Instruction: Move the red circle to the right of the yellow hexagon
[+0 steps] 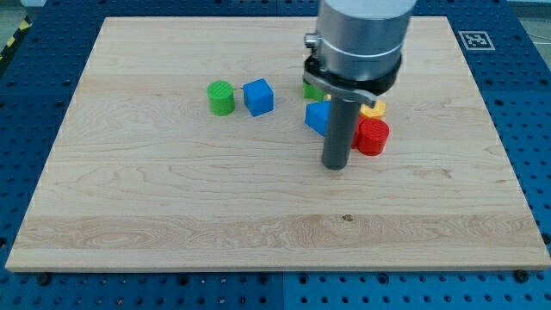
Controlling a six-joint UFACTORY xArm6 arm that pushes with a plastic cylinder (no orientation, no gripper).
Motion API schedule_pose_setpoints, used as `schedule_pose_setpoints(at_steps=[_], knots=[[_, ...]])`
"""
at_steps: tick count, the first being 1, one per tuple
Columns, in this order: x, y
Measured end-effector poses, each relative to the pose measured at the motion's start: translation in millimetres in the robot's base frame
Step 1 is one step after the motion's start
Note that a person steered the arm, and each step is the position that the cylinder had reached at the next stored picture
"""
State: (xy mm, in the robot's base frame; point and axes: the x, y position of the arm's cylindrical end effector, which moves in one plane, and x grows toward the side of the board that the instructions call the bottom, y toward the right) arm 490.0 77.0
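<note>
Wooden counter (172, 189), pale, light-grained, resting on a blue perforated base (26, 103).

Landmark: red circle (374, 136), a short round block, right of the counter's middle.

Yellow hexagon (375, 109): directly toward the view's top from the red circle, touching or nearly touching it; mostly hidden by the arm, so its shape cannot be made out fully.

My tip (335, 165): lower end of the dark rod, just to the view's left of the red circle and slightly toward the view's bottom; close beside it, contact cannot be judged.

Claw: none fitted; the arm ends in the plain rod, so no opening or hold to record.

Blue block (317, 117): up-left of the red circle, partly behind the rod, shape unclear.

Green block (310, 89): farther up-left of the red circle, only a sliver showing under the arm's grey housing (362, 39).

Blue cube (258, 96): well to the left of the red circle.

Green cylinder (220, 97): just beyond the blue cube, farthest left from the red circle.
</note>
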Motion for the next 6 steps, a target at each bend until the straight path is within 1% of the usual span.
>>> schedule_pose_setpoints(at_steps=[2, 3, 4, 5, 6], knots=[[-52, 3], [-55, 3], [-16, 4], [17, 28], [18, 84]])
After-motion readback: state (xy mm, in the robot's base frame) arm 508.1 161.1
